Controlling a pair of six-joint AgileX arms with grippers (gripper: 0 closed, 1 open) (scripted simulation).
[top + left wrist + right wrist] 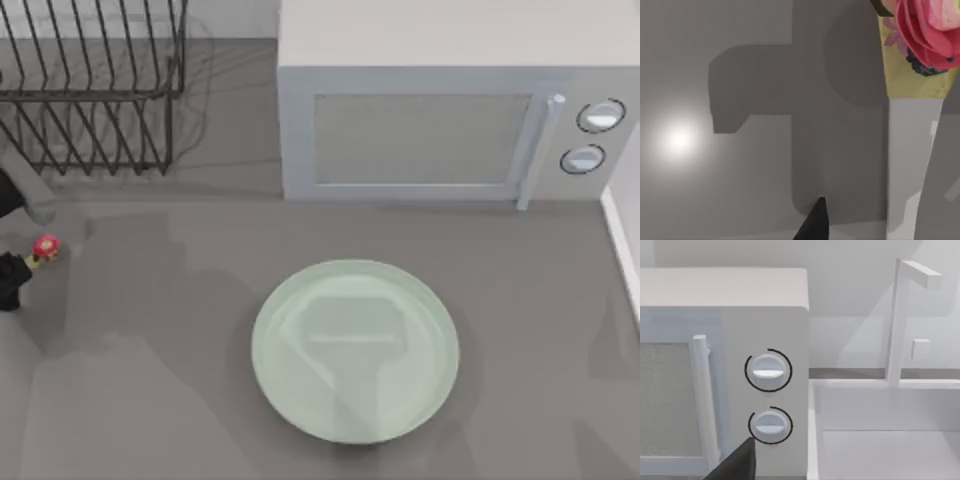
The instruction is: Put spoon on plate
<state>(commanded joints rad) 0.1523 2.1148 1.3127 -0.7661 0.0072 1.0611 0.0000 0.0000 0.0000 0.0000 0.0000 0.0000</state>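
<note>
Left end effector (pixel 12 278) at counter's (pixel 150 400) left edge, below rack (pixel 90 90); cannot tell how far open, or whether it grips spoon. Pink flower shows just beside it, well apart from plate. Plate (pixel 355 350) bare, mid-counter, in front of microwave (pixel 440 120).

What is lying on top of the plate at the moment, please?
Nothing lies on the plate; its surface carries only reflections. A pink flower is at the table's left edge by the left gripper.
</note>
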